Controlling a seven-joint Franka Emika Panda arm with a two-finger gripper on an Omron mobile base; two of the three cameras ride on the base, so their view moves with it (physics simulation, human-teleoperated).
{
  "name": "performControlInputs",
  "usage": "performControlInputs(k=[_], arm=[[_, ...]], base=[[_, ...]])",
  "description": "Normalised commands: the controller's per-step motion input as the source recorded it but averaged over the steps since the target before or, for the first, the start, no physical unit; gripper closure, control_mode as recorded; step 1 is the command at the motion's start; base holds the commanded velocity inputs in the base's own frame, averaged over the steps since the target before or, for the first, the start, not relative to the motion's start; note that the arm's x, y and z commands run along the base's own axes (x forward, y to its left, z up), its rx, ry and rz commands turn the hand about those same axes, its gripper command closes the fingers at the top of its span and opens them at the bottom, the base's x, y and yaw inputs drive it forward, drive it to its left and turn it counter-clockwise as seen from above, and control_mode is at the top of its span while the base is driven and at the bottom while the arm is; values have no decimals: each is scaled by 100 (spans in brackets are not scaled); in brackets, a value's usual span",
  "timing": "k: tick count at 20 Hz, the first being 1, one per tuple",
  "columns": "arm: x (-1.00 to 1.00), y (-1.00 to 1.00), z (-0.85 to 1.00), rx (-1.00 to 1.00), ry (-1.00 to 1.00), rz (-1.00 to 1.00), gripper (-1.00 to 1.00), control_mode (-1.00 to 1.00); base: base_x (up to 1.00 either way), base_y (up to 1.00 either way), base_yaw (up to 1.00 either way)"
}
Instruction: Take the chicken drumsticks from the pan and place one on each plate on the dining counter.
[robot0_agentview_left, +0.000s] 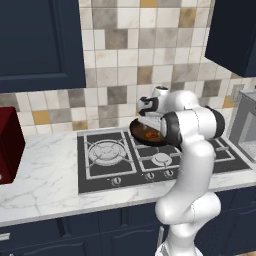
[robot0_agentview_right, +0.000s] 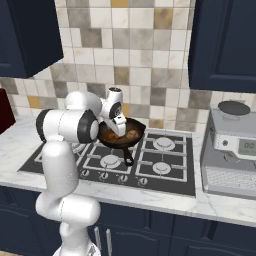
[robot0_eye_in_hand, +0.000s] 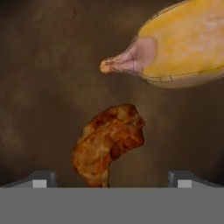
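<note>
Hand view: gripper (robot0_eye_in_hand: 112, 179) spread wide over the pan (robot0_eye_in_hand: 39, 87), nothing held.
Dark roasted drumstick (robot0_eye_in_hand: 109, 142) lies between my fingertips (robot0_eye_in_hand: 40, 179) on the pan floor; a paler one (robot0_eye_in_hand: 183, 43) sits beyond, apart. I'd drop straight down, keep the dark piece centred, and pinch its thick middle without scraping the pan.
</note>
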Motion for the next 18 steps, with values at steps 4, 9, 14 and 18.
performControlInputs(k=[4,9,14,18], arm=[[24,0,-25,0,1,0,-100,-100],[22,2,-17,-1,2,-1,-100,-100],[1,7,-16,-4,3,-5,-100,-100],[0,8,-17,-4,2,-7,-100,-100]], base=[[0,0,0],[0,0,0],[0,0,0],[0,0,0]])
